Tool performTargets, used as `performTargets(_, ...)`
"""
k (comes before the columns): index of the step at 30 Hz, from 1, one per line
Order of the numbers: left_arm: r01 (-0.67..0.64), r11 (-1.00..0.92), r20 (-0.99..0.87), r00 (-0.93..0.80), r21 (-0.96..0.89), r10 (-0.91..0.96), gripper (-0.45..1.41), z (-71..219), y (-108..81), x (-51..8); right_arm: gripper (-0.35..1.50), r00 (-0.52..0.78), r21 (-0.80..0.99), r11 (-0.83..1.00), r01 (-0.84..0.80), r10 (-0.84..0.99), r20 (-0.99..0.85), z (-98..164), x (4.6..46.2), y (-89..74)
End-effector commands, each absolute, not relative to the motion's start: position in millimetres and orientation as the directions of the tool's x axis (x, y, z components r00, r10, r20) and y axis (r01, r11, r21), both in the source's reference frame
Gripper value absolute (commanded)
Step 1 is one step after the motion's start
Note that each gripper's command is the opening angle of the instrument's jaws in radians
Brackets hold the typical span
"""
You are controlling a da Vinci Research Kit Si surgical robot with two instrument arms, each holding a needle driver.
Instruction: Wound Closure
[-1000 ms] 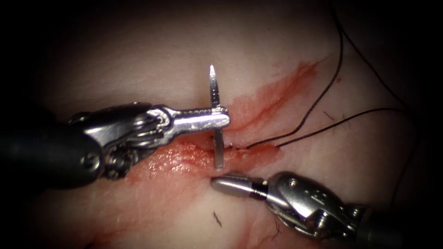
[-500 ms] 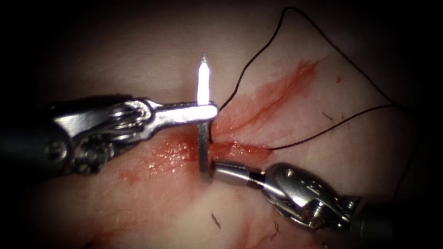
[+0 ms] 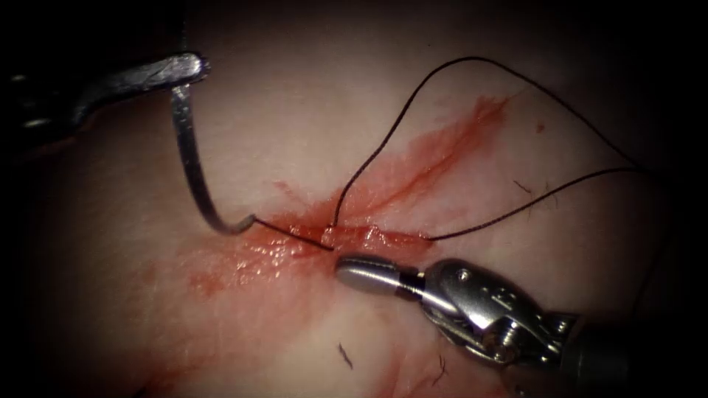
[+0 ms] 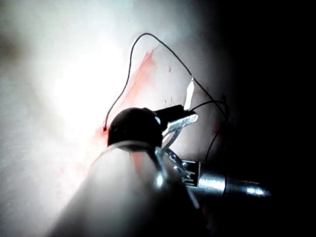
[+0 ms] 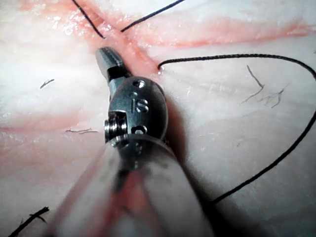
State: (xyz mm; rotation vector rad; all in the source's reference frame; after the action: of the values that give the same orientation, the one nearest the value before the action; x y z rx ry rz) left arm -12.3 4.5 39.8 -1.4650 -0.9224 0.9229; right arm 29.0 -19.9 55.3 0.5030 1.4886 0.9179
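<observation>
Gripping the needle (image 3: 193,173) near its tip, clear of the tissue (image 3: 280,118), the left tool (image 3: 188,70) has drawn it out and away leftward, apparently to trail thread (image 3: 376,151) through the cut (image 3: 354,237), while the right tool (image 3: 354,271), jaws closed and empty, rests beside the exit.

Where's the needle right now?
In the endoscope view the needle hangs clear of the tissue, left of the cut, gripped near its tip by the left tool; thread trails from its lower end into the cut.
</observation>
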Motion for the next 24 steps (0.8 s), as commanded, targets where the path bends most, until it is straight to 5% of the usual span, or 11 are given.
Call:
performTargets(1,0.053,-0.078,-0.051,0.394,-0.996,0.918,-0.45,40,4.8,-12.5,-0.35,-0.152,0.782,0.588,-0.205,0.77,-0.619,56,29.9,-19.8)
performTargets(5,0.053,-0.081,-0.052,0.408,-0.995,0.911,-0.45,38,5.3,-11.6,-0.35,-0.151,0.788,0.583,-0.197,0.776,-0.612,55,29.8,-19.7)
performTargets(7,0.052,-0.085,-0.056,0.419,-0.995,0.906,-0.45,38,5.3,-11.6,0.31,-0.155,0.802,0.57,-0.179,0.788,-0.595,53,29.8,-19.5)
performTargets(8,0.05,-0.09,-0.061,0.427,-0.995,0.902,-0.45,38,5.2,-11.6,0.49,-0.161,0.803,0.569,-0.175,0.788,-0.594,52,29.8,-19.4)
performTargets(15,0.087,-0.084,-0.038,0.437,-0.993,0.898,-0.45,36,5.7,-11.1,0.62,-0.223,0.821,0.556,-0.132,0.79,-0.571,45,29.0,-18.5)
performTargets(19,0.108,-0.076,-0.02,0.442,-0.991,0.897,-0.45,34,5.6,-11.0,0.36,-0.24,0.832,0.538,-0.135,0.797,-0.554,44,28.8,-17.0)
performTargets(24,0.205,0.021,0.101,0.388,-0.979,0.916,-0.45,34,4.3,-11.7,-0.28,-0.272,0.805,0.568,-0.172,0.758,-0.593,45,28.1,-14.6)
